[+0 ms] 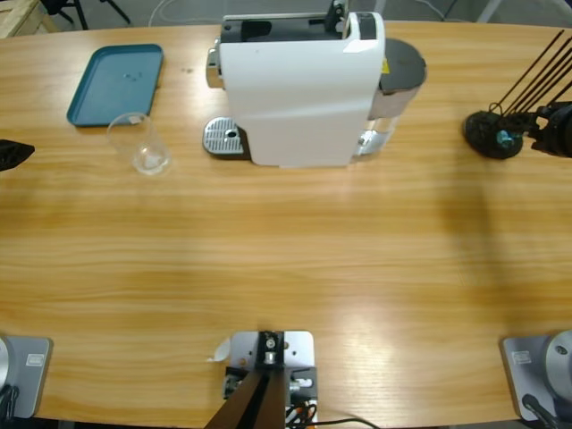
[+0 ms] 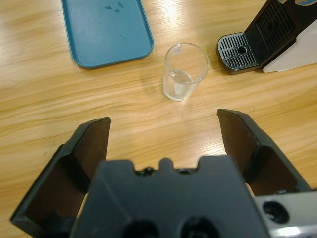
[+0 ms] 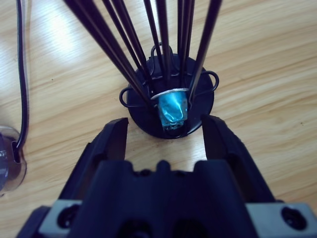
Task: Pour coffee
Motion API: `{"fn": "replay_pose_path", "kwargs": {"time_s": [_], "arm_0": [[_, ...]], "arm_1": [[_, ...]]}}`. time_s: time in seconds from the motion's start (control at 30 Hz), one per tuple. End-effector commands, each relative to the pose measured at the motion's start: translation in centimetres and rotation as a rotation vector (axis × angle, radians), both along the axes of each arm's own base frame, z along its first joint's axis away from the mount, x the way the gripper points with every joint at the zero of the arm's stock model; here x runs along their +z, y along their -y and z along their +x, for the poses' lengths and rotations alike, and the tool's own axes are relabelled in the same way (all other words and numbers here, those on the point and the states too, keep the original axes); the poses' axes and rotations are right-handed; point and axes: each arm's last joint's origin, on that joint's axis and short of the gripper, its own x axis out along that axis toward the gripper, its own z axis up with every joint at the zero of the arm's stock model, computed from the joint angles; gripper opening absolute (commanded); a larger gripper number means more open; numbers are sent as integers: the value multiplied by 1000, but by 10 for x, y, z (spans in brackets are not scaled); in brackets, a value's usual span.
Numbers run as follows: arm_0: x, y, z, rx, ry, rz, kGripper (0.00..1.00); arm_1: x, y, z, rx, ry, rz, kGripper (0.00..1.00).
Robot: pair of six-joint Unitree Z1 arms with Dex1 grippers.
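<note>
Standing near the back middle of the wooden table (image 1: 286, 268), the white coffee machine (image 1: 299, 94) has a black top, a grey water tank on one side and a perforated metal drip tray (image 1: 223, 138) at its foot. A clear, empty glass (image 1: 140, 143) stands upright on the bare wood between that drip tray and a flat teal tray (image 1: 116, 82), near both but touching neither. The left gripper (image 2: 168, 126) points toward the glass with its jaws spread wide, holding nothing, well short of the glass. At the other end of the table, a black wire capsule holder (image 1: 492, 134) keeps a shiny blue capsule (image 3: 172, 111) in its base. The right gripper (image 3: 166, 134) sits just in front of the capsule, jaws open on either side of the holder's base, gripping nothing.
</note>
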Motion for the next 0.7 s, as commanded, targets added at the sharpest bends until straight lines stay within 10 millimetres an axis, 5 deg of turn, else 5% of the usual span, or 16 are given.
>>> {"fn": "replay_pose_path", "kwargs": {"time_s": [0.03,0.33,0.5,0.7], "arm_0": [[-12,2,3,-4,-38,31,927],[-12,2,3,-4,-38,31,927],[-13,2,3,-4,-38,32,927],[-12,2,3,-3,-38,32,927]], "arm_1": [[-14,5,-2,-33,-45,-5,595],[-16,6,1,-38,-48,-3,562],[-19,6,3,-39,-56,-6,182],[-22,5,4,-38,-70,-6,81]]}}
